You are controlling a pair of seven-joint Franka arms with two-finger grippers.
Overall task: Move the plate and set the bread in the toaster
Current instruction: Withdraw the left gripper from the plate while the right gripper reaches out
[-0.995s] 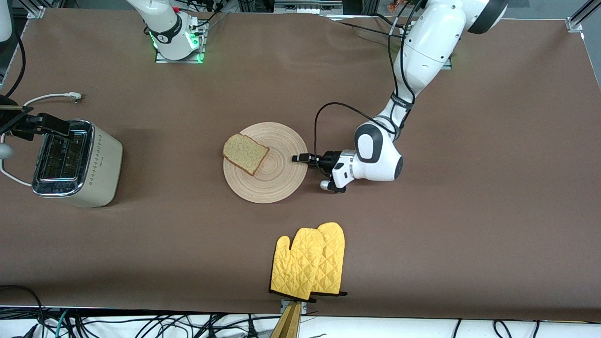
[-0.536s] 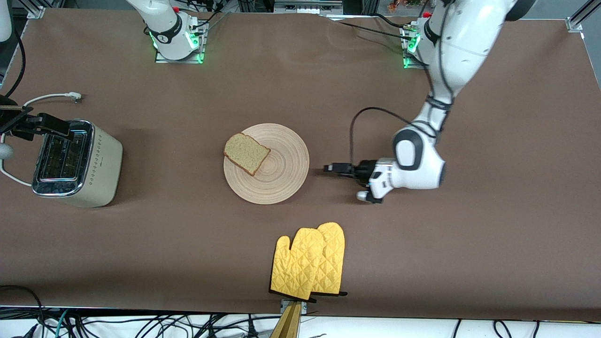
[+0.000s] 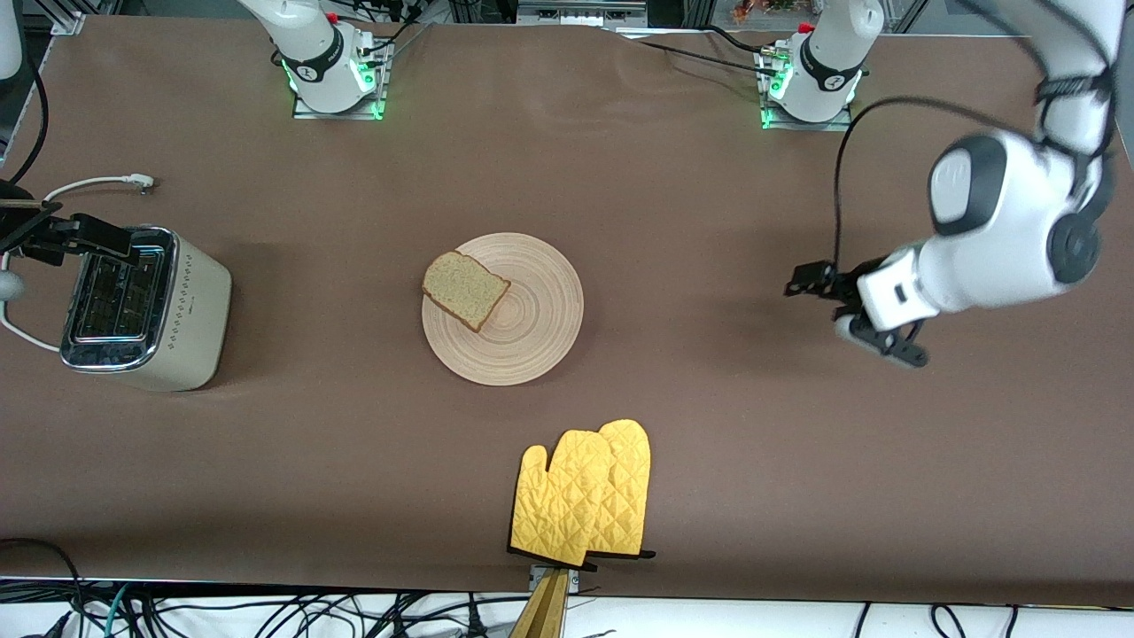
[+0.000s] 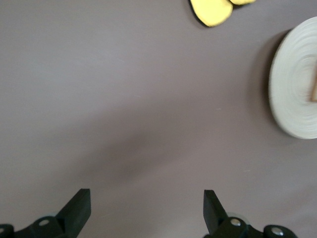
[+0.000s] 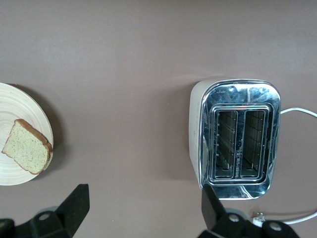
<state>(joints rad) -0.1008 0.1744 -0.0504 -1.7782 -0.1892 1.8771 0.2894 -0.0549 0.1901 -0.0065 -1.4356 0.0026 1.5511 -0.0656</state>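
The plate (image 3: 532, 328) lies at the table's middle with the bread (image 3: 465, 290) resting on its rim toward the right arm's end. The toaster (image 3: 151, 310) stands at the right arm's end, both slots empty. My left gripper (image 3: 802, 282) is open and empty, up over bare table toward the left arm's end, well apart from the plate; its wrist view shows the plate's edge (image 4: 297, 94). My right gripper (image 3: 97, 237) is open and empty above the toaster (image 5: 240, 136); its wrist view also shows the plate (image 5: 20, 106) and the bread (image 5: 27, 152).
A pair of yellow oven mitts (image 3: 585, 492) lies nearer the front camera than the plate, at the table's front edge; it also shows in the left wrist view (image 4: 213, 10). The toaster's white cord (image 3: 89, 184) runs off toward the right arm's base.
My left gripper has pulled away from the plate's edge toward the left arm's end of the table and risen. The plate, bread and right arm have stayed put.
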